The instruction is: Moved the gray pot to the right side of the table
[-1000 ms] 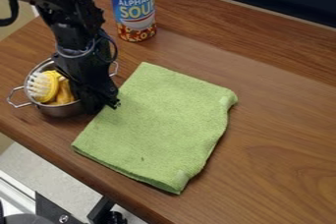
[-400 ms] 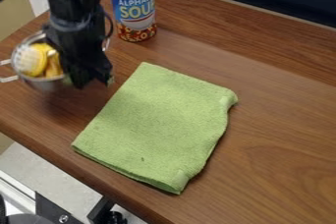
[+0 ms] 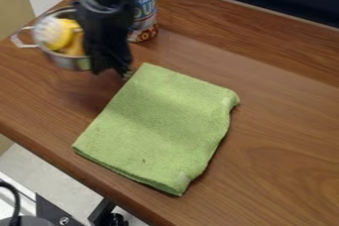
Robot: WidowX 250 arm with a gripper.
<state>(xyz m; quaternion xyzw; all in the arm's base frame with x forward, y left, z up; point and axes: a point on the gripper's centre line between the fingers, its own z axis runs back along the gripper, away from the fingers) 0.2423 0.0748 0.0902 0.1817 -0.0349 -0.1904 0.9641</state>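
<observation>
Hanging above the tabletop's [image 3: 278, 145] left part, one gray pot [image 3: 69, 62], carrying one brush [image 3: 57, 34] and something orange [image 3: 75, 47], looks lifted but undelivered; one gripper [image 3: 112, 69] has its fingers closed on the pot's right side; next come one can [image 3: 145, 13], one green cloth [image 3: 159, 126], then the right side, where carrying and lowering remain

1. Steel pot [image 3: 67, 62], raised above the tabletop [image 3: 278, 131]; a loop handle [image 3: 21, 40] projects toward the left of the view.
2. Scrub brush [image 3: 55, 32], yellow with white bristles, inside the pot, beside a yellow-orange item [image 3: 76, 47].
3. Black end effector [image 3: 115, 70], pointing downward, overlapping the pot's right portion.
4. Soup can [image 3: 145, 19], upright, partly hidden behind the arm [image 3: 107, 17].
5. Green cloth [image 3: 159, 121], lying flat, centre.
</observation>
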